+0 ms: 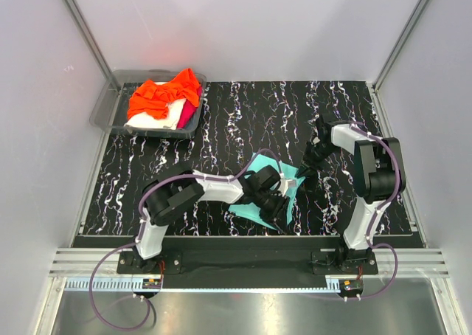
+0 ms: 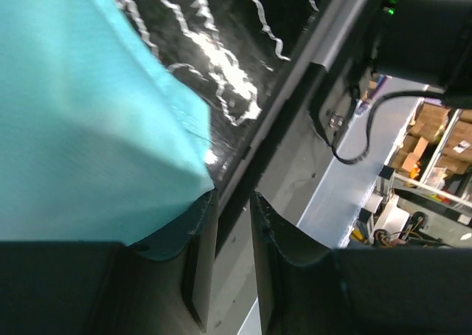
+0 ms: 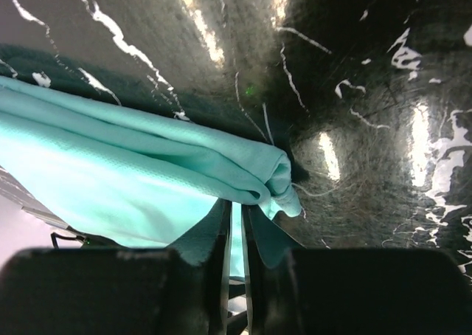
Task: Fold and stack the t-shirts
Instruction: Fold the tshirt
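Observation:
A turquoise t-shirt (image 1: 259, 163) lies partly folded on the black marbled table, near the front middle. My left gripper (image 1: 280, 206) rests low at its near edge. In the left wrist view its jaws (image 2: 232, 196) stand open with nothing between them, and the turquoise cloth (image 2: 88, 128) lies against the outside of the left finger. My right gripper (image 1: 304, 171) is at the shirt's right corner. In the right wrist view it (image 3: 236, 206) is shut on a bunched fold of the turquoise cloth (image 3: 133, 173). Orange (image 1: 166, 95), cream-white (image 1: 166, 117) and magenta (image 1: 188, 114) t-shirts sit heaped in the tray.
The grey plastic tray (image 1: 103, 112) stands at the back left corner of the table. The table's front edge and metal rail (image 2: 295, 165) run just beyond the left fingers. White walls close in the sides and back.

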